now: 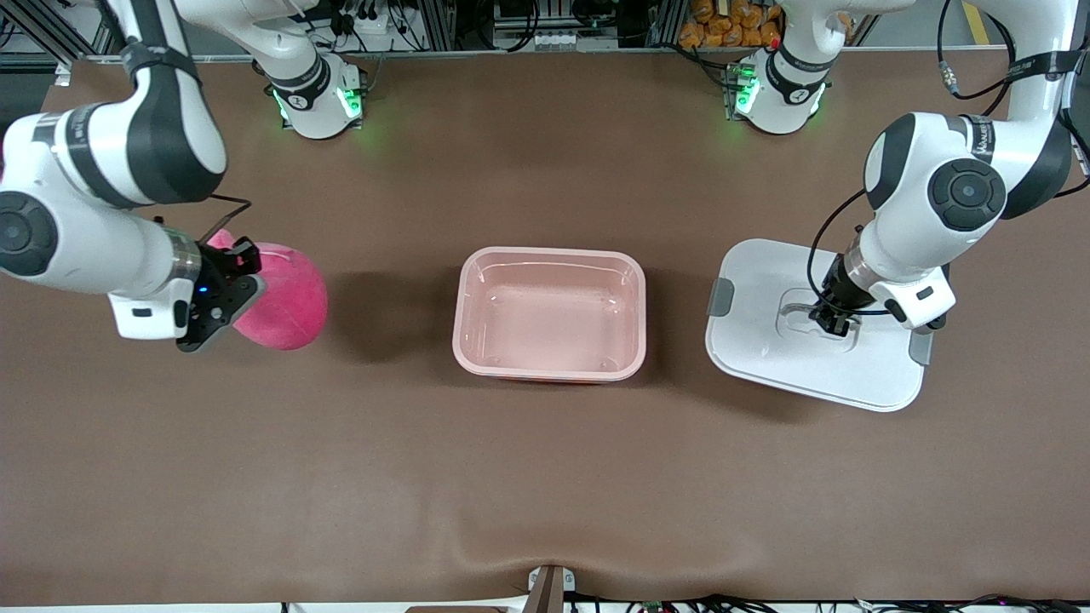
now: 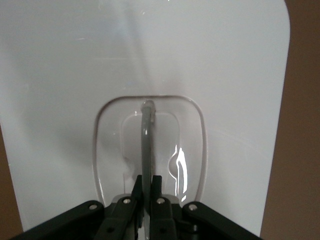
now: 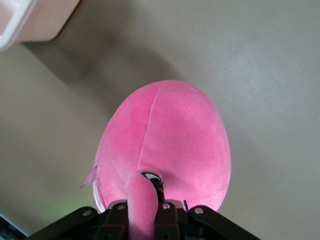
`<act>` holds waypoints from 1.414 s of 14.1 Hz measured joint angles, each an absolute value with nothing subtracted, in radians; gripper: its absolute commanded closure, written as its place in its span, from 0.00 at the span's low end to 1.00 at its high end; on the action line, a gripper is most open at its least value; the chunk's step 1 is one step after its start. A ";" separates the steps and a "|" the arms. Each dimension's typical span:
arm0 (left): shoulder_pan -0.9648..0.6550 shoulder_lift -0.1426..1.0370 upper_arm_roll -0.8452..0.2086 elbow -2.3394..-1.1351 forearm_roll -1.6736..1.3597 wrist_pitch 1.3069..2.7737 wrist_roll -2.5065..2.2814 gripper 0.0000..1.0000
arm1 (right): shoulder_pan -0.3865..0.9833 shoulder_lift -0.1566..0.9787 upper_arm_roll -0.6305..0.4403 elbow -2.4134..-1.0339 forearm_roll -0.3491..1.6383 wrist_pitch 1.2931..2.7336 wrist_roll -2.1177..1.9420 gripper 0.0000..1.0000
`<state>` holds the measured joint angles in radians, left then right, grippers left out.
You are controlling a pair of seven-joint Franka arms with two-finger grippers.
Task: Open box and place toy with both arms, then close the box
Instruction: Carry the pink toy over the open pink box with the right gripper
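Right hand [image 1: 223, 294] grips toy [image 1: 285, 294] by a thin lobe, could slip; left hand [image 1: 833, 319] pinches lid [image 1: 766, 358] handle; box [image 1: 550, 260] open.

This is a robotics lab, not anyone's home. Two white Franka arms, the right arm [image 1: 102, 162] and the left arm [image 1: 962, 187], are bolted at the back edge of a wide bench [image 1: 545, 477] covered in plain brown matting, their bases [image 1: 319, 98] glowing with green status lights. Along that edge runs aluminium framing [image 1: 443, 25] with bundles of black cables [image 1: 375, 21] and power strips, and cables trail off the arms themselves. A small camera mount [image 1: 549, 587] sits at the bench's near edge, with more wiring hanging below it.
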<state>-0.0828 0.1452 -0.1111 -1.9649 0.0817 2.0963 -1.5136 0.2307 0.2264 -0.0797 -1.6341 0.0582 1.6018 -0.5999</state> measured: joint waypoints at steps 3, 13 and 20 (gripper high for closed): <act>-0.082 0.154 -0.111 -1.970 0.060 2.134 -1.538 1.00 | 0.271 0.221 -0.079 -1.634 0.082 1.601 -0.467 1.00; -0.032 0.167 -0.110 -2.045 0.022 2.283 -1.576 1.00 | 0.455 0.214 -0.077 -1.583 0.125 1.606 0.005 1.00; 0.001 0.167 -0.110 -2.075 -0.032 2.339 -1.576 1.00 | 0.540 0.232 -0.077 -1.528 0.152 1.613 0.312 1.00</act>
